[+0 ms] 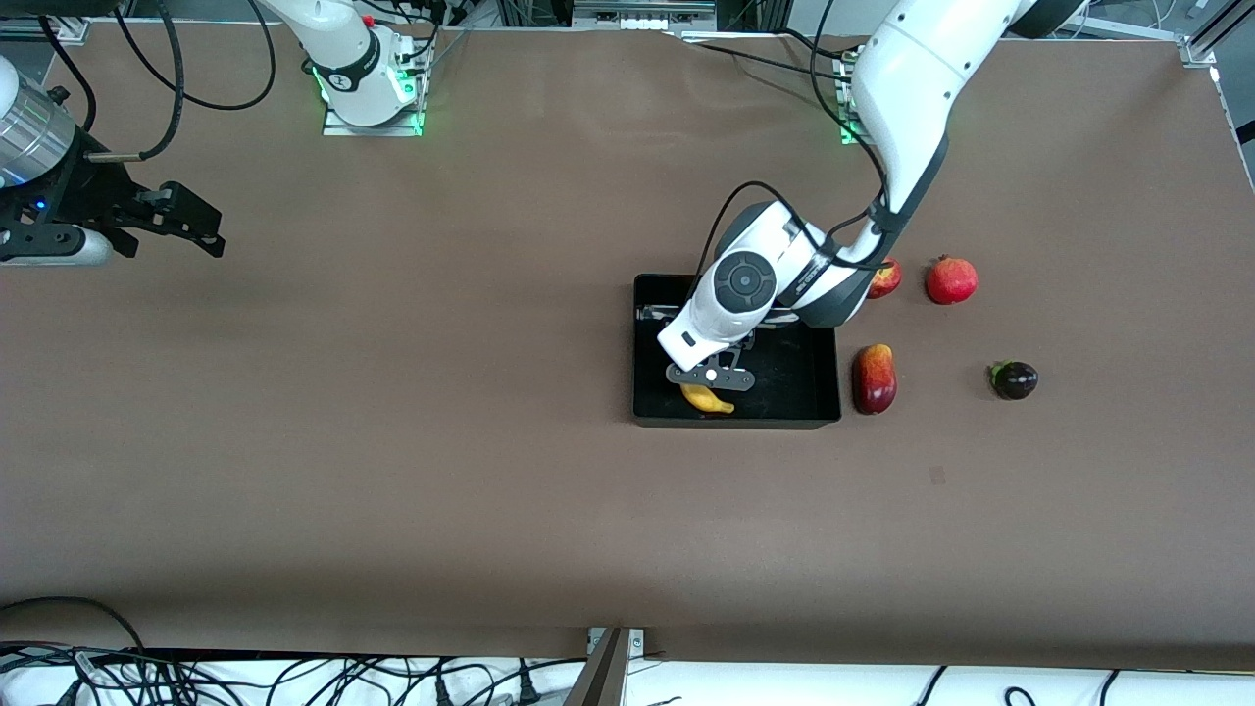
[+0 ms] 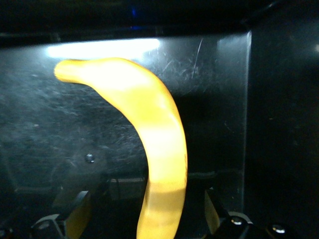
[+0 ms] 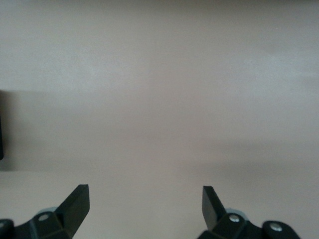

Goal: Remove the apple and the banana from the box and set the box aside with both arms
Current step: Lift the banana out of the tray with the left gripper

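The black box [image 1: 735, 420] lies near the middle of the table. A yellow banana [image 1: 708, 399] rests on its floor by the wall nearest the front camera. My left gripper [image 1: 711, 380] is lowered into the box over the banana. In the left wrist view the banana [image 2: 159, 134] runs between the fingers of the left gripper [image 2: 144, 214], which stands open with a gap on each side. The red apple [image 1: 885, 278] sits beside the box, partly hidden by the left arm. My right gripper [image 1: 175, 235] waits open over bare table at the right arm's end, and the right gripper [image 3: 145, 199] holds nothing.
Beside the box toward the left arm's end lie a round red fruit [image 1: 951, 279], an oblong red-yellow fruit [image 1: 875, 378] and a small dark purple fruit [image 1: 1015, 379]. Brown tabletop [image 1: 441, 471] stretches wide nearer the front camera.
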